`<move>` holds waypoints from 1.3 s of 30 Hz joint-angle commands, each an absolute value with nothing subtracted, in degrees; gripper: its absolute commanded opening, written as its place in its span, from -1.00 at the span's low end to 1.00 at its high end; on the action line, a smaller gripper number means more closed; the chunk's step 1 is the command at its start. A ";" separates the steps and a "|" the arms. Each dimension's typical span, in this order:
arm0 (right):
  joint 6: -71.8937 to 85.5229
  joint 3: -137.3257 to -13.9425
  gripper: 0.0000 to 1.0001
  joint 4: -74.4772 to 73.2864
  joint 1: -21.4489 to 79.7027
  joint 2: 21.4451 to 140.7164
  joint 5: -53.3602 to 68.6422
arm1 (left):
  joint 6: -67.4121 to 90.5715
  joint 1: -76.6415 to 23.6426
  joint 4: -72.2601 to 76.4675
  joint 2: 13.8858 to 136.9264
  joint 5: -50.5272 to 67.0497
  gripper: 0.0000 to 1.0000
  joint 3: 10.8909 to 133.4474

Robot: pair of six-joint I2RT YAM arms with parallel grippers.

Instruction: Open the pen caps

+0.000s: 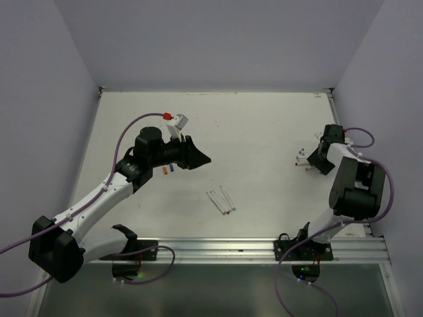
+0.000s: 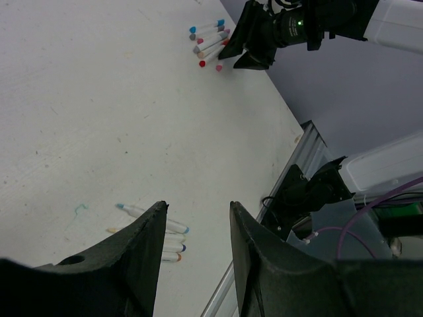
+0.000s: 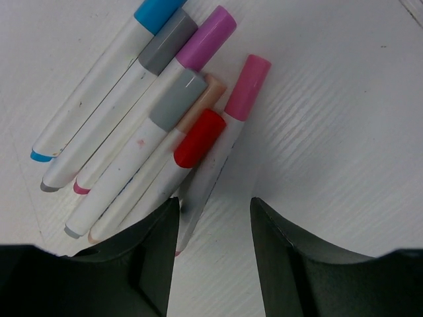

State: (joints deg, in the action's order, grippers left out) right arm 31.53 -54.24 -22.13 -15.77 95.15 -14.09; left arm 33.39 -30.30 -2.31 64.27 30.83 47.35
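Right claw (image 3: 215,206) hangs partly open and empty just over a bundle of white plastic pens (image 3: 132,152) lying at the right of the white bench (image 3: 344,99), their short coloured plastic pen caps (image 3: 198,139) all fitted on. Left claw (image 2: 198,210) is likewise parted and empty, above uncapped white pens (image 2: 177,227).

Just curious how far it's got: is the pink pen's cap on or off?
On. The pink cap sits fitted over the end of its white pen, with no gap showing between them.
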 commanded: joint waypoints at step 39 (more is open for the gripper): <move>21.10 -59.23 -1.00 -32.79 24.15 68.02 11.66 | 49.12 -30.06 13.44 77.16 39.64 -0.05 47.55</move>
